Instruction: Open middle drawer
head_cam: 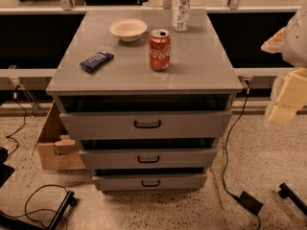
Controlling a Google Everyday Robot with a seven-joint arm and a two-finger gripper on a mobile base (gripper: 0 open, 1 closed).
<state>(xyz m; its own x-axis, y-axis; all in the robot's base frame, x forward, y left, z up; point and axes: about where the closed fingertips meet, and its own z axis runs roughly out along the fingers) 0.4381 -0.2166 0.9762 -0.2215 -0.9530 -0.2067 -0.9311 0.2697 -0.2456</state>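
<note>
The grey cabinet stands in the middle of the camera view with three drawers. The middle drawer is a wide grey flat front with a small black bar handle. It sits between the taller top drawer and the narrower lowest drawer. A dark gap shows above its front. My gripper, cream-coloured, hangs at the right edge of the view. It is well right of the cabinet, well above the top drawer's height, and touches nothing.
On the cabinet top stand a red cola can, a white bowl, a clear bottle and a dark blue packet. A cardboard box leans at the cabinet's left. Cables and a power brick lie on the speckled floor.
</note>
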